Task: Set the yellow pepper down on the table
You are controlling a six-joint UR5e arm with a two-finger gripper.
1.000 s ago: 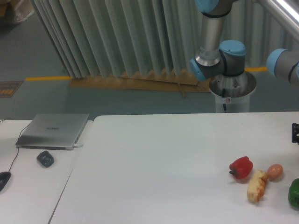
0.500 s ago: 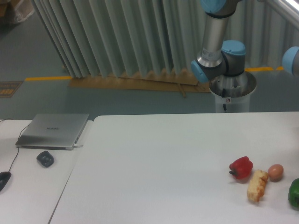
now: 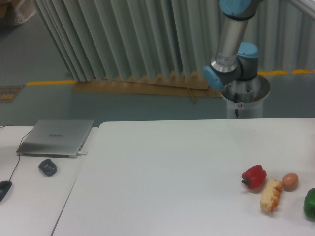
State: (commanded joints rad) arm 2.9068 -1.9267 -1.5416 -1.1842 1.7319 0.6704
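Camera: smooth matte white table [image 3: 162, 167].

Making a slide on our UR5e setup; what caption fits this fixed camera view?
UR5e arm behind the table holding a red pepper, corn piece, egg and green pepper; gripper out of frame.
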